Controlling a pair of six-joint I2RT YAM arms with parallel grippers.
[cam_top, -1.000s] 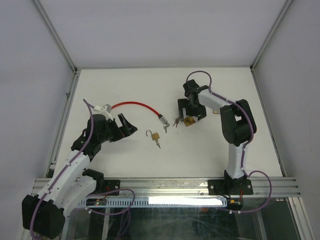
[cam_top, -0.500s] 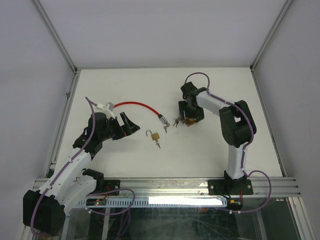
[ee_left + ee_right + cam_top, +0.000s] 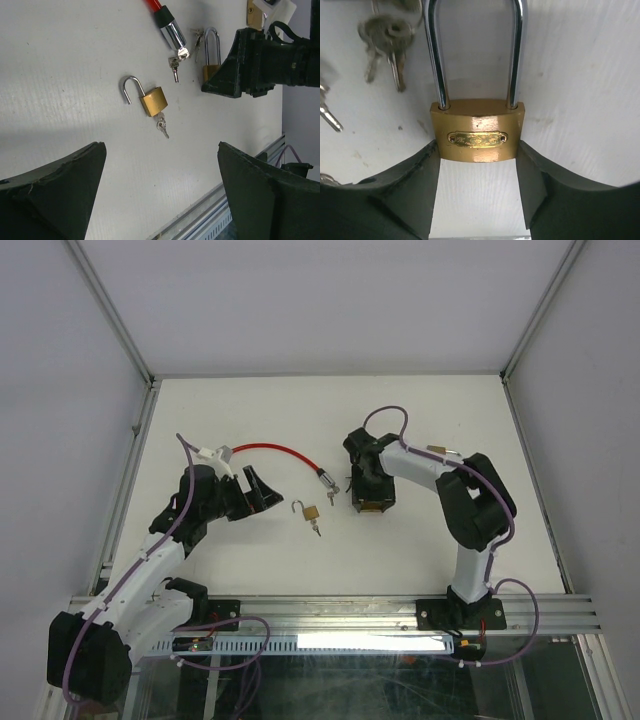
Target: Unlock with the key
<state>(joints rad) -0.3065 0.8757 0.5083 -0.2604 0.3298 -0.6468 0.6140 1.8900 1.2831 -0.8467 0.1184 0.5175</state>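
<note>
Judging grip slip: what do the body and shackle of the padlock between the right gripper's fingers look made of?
Padlock body: likely brass, golden with a soft brushed sheen. Shackle: probably chromed or polished steel, silvery with mirror-like highlights.

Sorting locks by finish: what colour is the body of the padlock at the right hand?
The padlock body is brass gold; the right wrist view shows it best.
</note>
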